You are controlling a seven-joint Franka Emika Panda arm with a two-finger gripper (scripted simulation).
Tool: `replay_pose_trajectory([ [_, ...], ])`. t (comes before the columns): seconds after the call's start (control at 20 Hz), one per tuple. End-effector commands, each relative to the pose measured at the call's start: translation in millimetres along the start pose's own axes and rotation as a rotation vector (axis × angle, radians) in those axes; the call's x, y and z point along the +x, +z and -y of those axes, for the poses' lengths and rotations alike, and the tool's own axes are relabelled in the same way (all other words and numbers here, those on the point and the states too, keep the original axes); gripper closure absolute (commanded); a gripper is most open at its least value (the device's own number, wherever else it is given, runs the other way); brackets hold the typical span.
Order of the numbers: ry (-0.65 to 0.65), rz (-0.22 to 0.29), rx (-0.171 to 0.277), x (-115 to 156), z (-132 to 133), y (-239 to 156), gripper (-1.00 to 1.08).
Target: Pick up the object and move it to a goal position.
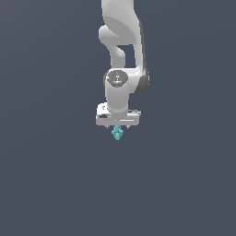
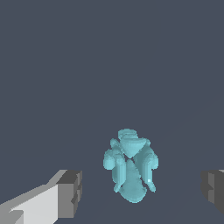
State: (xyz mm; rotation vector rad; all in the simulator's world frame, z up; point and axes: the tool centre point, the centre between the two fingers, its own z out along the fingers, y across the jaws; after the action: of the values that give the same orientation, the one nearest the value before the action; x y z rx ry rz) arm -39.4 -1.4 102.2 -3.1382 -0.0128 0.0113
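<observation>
- While we scan the exterior view from its left edge inward, we meet only flat, dark slate-blue background until the middle of the frame.
- At centre frame we see the white arm (image 1: 120,55) coming down from the top edge, its wrist pointing straight down.
- Below the wrist sits the white-grey claw (image 1: 117,127), just under the middle of the frame; its fingers are too small in this view for us to make out.
- Directly under the claw, touching its lower edge as far as we can judge, is the object (image 1: 117,133), a tiny bright cyan, knobbly lump, far smaller than the hand above it.
- To the exterior view's right of the arm we again see only plain dark background.
- Turning to the wrist view, we find a light grey finger with a darker pad (image 2: 70,193) at the lower left of the frame.
- Between the two fingers, in the lower middle of the frame, lies the object (image 2: 130,166), lumpy and turquoise, with dark background showing on both sides of it.
- At the lower right edge we see the other dark pad (image 2: 213,191), partly cut off by the frame.
- We read the claw (image 2: 141,192) as spread wide, its pads well apart from the object and not touching it.
</observation>
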Motion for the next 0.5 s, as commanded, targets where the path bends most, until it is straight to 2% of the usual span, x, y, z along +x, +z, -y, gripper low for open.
replay_pose_trajectory([
  [0.0,-0.006,-0.004,-0.002,-5.6,-0.9,6.4,-0.92],
  [0.45,-0.01,-0.006,-0.003,-10.3,-1.7,13.0,-0.92],
])
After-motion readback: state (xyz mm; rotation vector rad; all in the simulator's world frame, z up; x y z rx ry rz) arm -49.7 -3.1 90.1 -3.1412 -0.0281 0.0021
